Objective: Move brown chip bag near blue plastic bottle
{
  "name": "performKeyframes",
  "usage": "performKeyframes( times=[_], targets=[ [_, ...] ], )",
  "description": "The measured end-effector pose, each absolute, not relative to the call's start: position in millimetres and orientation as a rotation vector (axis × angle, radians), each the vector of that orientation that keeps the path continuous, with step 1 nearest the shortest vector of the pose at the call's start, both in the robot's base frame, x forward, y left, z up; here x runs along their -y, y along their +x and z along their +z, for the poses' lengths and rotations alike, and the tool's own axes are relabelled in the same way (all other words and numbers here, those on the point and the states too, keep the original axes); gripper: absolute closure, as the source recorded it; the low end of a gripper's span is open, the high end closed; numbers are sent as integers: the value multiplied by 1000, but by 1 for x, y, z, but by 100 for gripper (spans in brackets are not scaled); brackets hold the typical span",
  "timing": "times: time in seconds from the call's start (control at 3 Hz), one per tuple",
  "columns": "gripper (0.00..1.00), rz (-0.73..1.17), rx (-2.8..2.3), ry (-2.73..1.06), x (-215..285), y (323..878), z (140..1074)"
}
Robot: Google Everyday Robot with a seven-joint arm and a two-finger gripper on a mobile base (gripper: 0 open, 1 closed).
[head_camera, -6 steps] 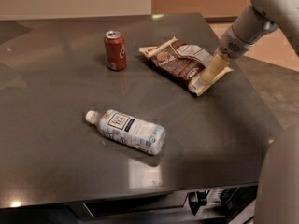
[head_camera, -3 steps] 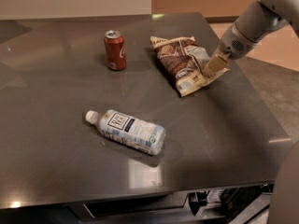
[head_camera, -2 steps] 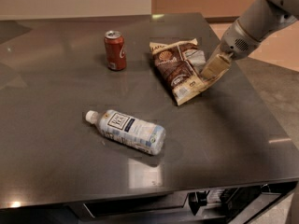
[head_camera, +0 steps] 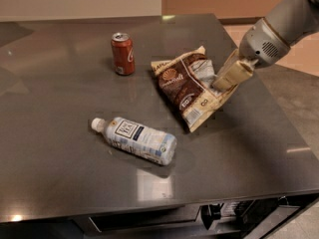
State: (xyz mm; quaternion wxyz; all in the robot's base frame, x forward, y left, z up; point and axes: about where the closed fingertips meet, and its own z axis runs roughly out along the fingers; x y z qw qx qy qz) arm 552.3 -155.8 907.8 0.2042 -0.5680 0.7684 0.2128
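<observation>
The gripper, over the right side of the dark glossy desk, has its cream fingers apparently pinched on the right edge of the flat, crinkly brown chip bag, though the foil partly hides the contact. The bag sits right of the red metal soda can and close to the blue plastic bottle, a clear one with a white cap lying on its side nearer the front. The drag would go best low and slow toward the front-left, so the thin edge does not slip free. It should stop just short of the bottle, which a nudge could roll.
</observation>
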Motion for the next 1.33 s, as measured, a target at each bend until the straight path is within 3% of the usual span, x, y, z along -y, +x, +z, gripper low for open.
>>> performKeyframes(
  times=[0.33, 1.33],
  targets=[
    [84, 665, -2123, -1606, 147, 528, 910],
    [13, 801, -2083, -1655, 118, 490, 906]
  ],
)
